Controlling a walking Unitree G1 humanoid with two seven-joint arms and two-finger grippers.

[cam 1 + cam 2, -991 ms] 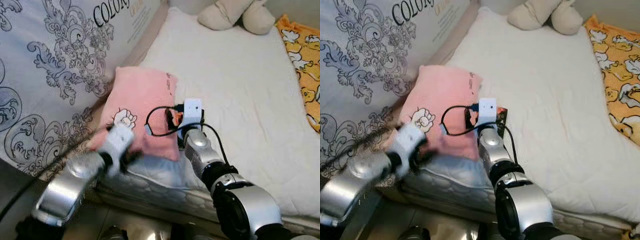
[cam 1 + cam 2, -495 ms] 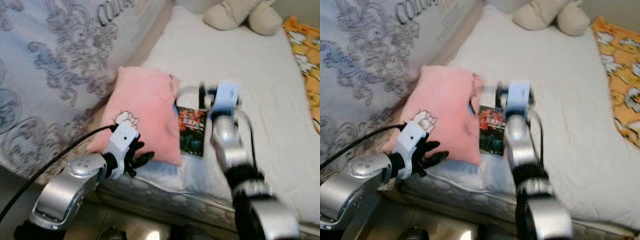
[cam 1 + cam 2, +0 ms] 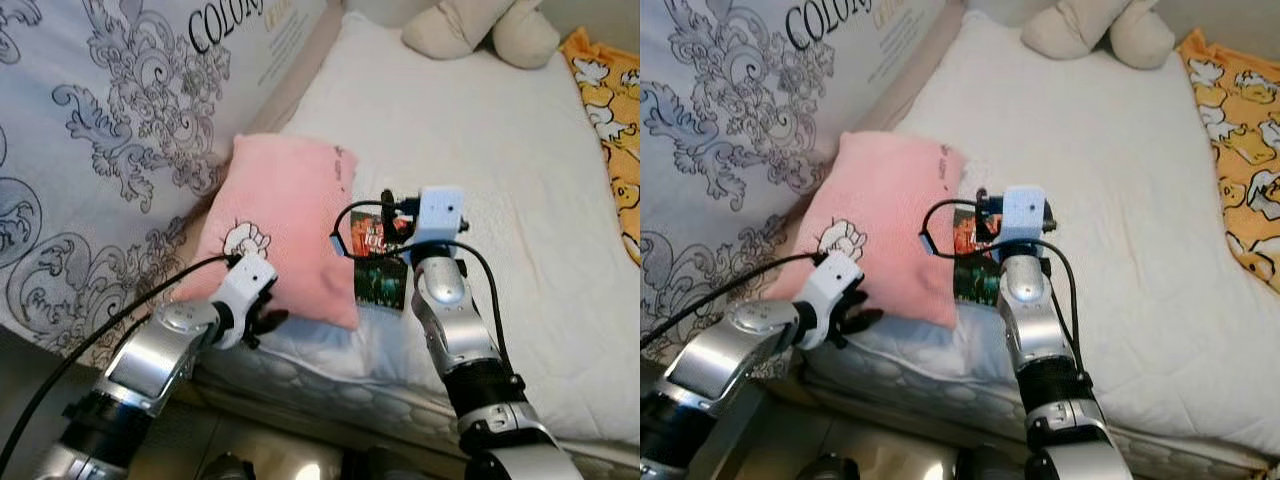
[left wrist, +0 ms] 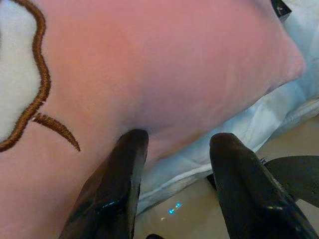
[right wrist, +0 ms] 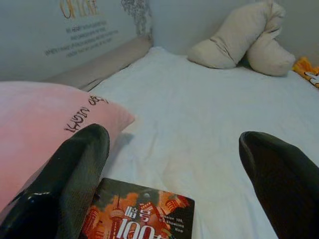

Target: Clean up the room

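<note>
Now | both end effectors spread | book (image 5: pixel 142 214) reads "100" | mattress (image 3: pixel 120 130) reads "COLOR"

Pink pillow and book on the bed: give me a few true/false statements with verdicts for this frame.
1. The pink pillow lies at the bed's edge beside the patterned mattress that leans there. True.
2. The left hand is shut on the book. False: its fingers are open at the pillow's lower edge.
3. The book lies on the white sheet next to the pillow. True.
4. The right hand is open above the book. True.
5. The beige plush toy sits on the pillow. False: it lies at the far end of the bed.
</note>
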